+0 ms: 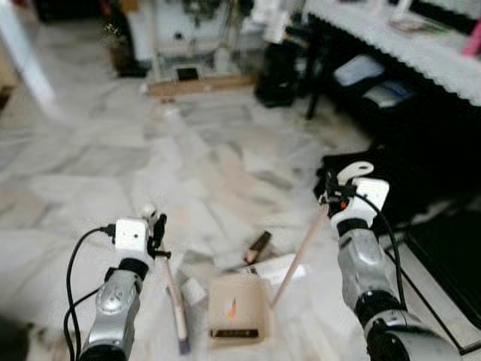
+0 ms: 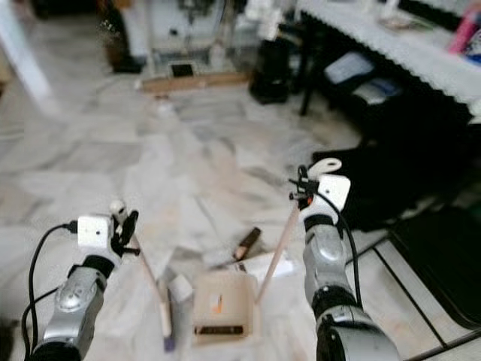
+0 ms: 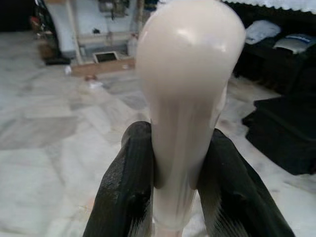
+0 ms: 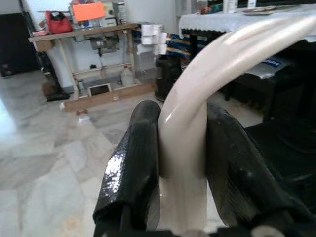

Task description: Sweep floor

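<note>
Floor [image 1: 113,150]: pale marble, running back to a workbench [image 4: 84,34] against the far wall.
Surface [image 1: 406,53]: on the right, under a white lace cloth, with dark bags below it.
Dustpan [image 1: 238,308]: beige, flat on the floor between the two arms, with a scrap of orange in it.
Broom [image 1: 174,297]: cream handle slanting down to the floor just left of the dustpan.
Left hand [image 3: 173,173]: clamped around the broom's rounded top end.
Right hand [image 4: 180,163]: squeezed on the dustpan's long handle [image 1: 299,256], at its curved top.
Litter [image 1: 258,247]: a small brown piece just behind the dustpan.
</note>
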Controlling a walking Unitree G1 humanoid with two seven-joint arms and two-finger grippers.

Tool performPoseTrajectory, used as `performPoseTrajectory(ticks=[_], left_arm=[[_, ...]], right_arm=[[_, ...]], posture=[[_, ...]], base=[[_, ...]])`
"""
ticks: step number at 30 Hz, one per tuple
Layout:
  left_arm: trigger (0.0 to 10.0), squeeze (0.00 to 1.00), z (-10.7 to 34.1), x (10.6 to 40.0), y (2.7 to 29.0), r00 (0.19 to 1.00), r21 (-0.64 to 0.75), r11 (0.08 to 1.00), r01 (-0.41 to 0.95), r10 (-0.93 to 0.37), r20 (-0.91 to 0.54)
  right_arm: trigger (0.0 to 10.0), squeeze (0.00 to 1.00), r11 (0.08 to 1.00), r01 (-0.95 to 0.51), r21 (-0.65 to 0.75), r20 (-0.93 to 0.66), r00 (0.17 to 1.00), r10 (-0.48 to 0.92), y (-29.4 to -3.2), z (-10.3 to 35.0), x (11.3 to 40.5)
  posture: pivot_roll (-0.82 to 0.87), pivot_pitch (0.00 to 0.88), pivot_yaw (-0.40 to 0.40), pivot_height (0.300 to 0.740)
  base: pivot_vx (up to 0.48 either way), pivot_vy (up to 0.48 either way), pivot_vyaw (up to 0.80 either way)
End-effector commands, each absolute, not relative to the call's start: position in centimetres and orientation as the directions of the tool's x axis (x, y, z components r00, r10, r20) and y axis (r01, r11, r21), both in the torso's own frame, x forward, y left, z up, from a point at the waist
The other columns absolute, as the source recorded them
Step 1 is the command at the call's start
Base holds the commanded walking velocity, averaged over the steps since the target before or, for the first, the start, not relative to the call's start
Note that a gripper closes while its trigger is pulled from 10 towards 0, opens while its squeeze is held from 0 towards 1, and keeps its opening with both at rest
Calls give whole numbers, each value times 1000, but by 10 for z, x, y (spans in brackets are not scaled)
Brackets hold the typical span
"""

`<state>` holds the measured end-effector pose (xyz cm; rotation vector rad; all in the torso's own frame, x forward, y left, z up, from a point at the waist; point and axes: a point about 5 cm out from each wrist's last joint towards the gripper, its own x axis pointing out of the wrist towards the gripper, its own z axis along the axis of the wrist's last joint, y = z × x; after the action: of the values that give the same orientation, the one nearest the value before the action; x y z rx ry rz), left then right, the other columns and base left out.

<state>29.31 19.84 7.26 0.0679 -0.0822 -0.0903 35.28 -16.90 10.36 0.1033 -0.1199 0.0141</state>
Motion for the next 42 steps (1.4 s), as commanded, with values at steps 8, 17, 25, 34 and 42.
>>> performPoseTrajectory(ticks=[8, 17, 25, 34, 42], left_arm=[[10000, 0, 74, 296, 195, 990, 78, 990, 114, -120, 72], [10000, 0, 73, 295, 194, 989, 80, 989, 125, -130, 67], [10000, 0, 72, 294, 192, 989, 80, 988, 133, -138, 60], [10000, 0, 71, 294, 192, 989, 86, 988, 129, -134, 59], [10000, 0, 71, 294, 191, 989, 80, 988, 132, -137, 62]], right_arm=[[10000, 0, 995, -1, 101, 164, 986, -16, -175, 111, 354], [10000, 0, 995, 7, 99, 155, 988, -22, -176, 108, 352], [10000, 0, 996, 8, 94, 147, 989, -22, -176, 107, 351], [10000, 0, 996, 5, 93, 138, 990, -18, -176, 105, 351], [10000, 0, 996, 9, 89, 138, 990, -21, -177, 106, 351]], posture=[[62, 68, -8, 740], [62, 69, -6, 740], [62, 70, -9, 740], [62, 62, -13, 740], [62, 54, -15, 740]], base=[[0, 0, -595], [0, 0, 0], [0, 0, 0], [-27, 0, 0], [-308, 0, 0]])
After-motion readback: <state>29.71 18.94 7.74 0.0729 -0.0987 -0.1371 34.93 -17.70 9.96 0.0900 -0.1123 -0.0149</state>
